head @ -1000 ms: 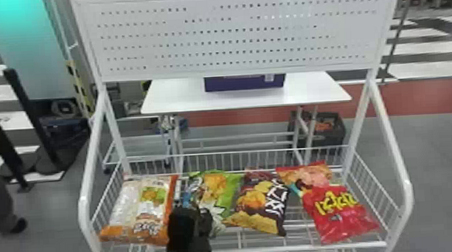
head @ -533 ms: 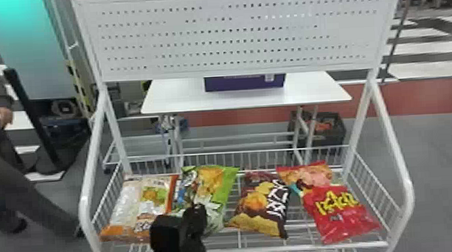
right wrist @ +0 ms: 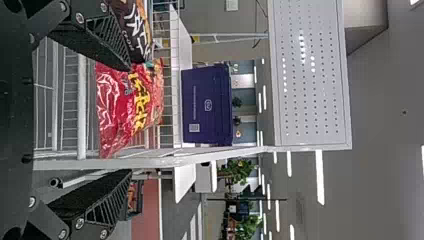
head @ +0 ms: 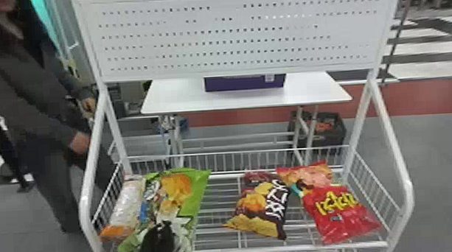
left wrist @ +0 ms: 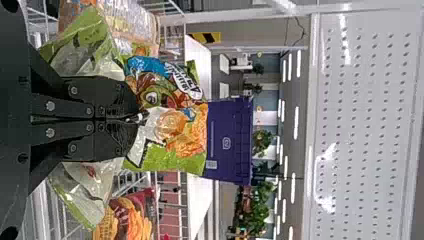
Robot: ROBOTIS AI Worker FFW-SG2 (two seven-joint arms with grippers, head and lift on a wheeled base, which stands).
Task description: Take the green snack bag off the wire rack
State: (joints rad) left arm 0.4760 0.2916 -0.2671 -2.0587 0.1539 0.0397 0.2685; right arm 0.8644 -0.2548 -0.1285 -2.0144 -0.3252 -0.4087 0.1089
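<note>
The green snack bag, a glossy printed film pouch point(head: 193, 190), appears at the left end of the white wire rack point(head: 243, 251), its near corner overlapping the front rail in the head view. The black two-fingered left gripper point(left wrist: 137, 120) has its fingers together, clamped on the bag's front, the film flaring out to either side. We judge the step in hand to be the lift-out: we should raise the bag until its bottom edge clears the front rail, then draw it straight back towards us, wrist level and pinch firm, since slick film may creep or crumple. Whether its bottom edge is free of the wires, we cannot tell. We should rise before turning, lest we drag the white-and-orange bag point(head: 126, 206) it overlaps. Farther right, across a gap, lies the brown-and-yellow bag point(head: 262, 206); beyond it, the bright red bag point(head: 342, 217). The black right gripper point(right wrist: 131, 120) waits at that end, its fingers apart and empty.
</note>
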